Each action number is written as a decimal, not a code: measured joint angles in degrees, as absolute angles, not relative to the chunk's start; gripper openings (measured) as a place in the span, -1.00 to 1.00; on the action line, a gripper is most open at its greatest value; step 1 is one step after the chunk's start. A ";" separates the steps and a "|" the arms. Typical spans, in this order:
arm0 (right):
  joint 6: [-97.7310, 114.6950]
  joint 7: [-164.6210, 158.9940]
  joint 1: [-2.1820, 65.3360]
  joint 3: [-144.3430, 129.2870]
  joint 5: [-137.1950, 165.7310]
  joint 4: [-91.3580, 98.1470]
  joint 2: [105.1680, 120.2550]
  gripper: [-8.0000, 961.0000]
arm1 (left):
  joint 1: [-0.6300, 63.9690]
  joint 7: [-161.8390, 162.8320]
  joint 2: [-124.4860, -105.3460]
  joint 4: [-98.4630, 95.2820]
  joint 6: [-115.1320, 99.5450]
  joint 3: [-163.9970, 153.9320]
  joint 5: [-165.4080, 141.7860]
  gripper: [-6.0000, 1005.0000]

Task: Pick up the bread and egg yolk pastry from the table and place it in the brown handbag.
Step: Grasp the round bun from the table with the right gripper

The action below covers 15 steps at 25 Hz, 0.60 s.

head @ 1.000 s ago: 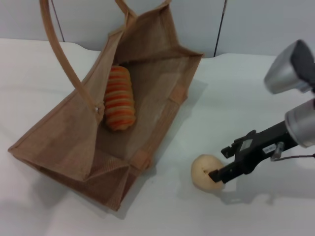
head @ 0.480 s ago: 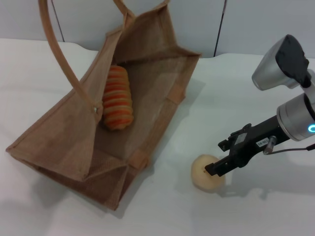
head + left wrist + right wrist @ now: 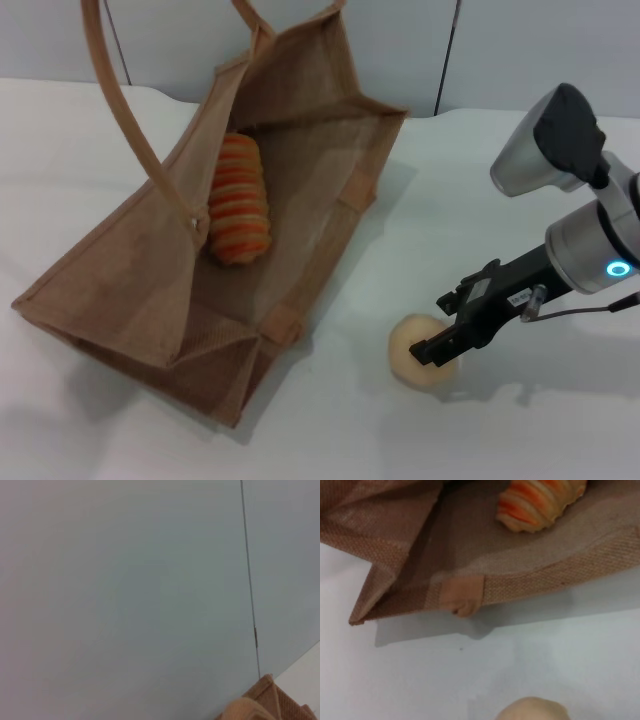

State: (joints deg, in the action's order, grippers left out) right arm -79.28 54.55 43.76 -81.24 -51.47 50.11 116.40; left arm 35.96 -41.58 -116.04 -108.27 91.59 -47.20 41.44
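Observation:
The egg yolk pastry (image 3: pixel 410 352) is a pale cream ball lying on the white table to the right of the bag; it also shows in the right wrist view (image 3: pixel 532 709). My right gripper (image 3: pixel 437 328) is at the pastry from its right side, jaws apart, with one black finger over the pastry's top. The striped orange and cream bread (image 3: pixel 240 200) lies inside the brown handbag (image 3: pixel 130 280), which rests on its side with its mouth open. The right wrist view shows the bread (image 3: pixel 540 500) and the bag's lower wall (image 3: pixel 545 580). My left gripper is out of view.
One long bag handle (image 3: pixel 125 110) rises out of the top of the head view. A corner of the bag (image 3: pixel 270 702) shows in the left wrist view against a grey wall. The white table (image 3: pixel 520 180) spreads to the right of the bag.
My right arm has swung a little to the left and the gripper has crept further over the pastry. The pastry, the bread and the bag have stayed in place.

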 joint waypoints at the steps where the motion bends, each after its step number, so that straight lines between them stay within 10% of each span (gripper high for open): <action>1: -79.17 54.56 43.94 -81.46 -51.65 49.78 116.42 0.84 | 36.04 -41.57 -116.04 -108.24 91.58 -47.20 41.40 -0.75; 15: -77.15 54.94 46.15 -82.54 -52.09 45.11 116.45 0.73 | 36.52 -41.57 -116.01 -108.11 91.57 -47.19 41.31 -0.75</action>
State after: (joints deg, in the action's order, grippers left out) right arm -77.15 54.94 46.15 -82.54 -52.09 45.11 116.45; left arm 36.52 -41.57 -116.01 -108.11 91.57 -47.19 41.31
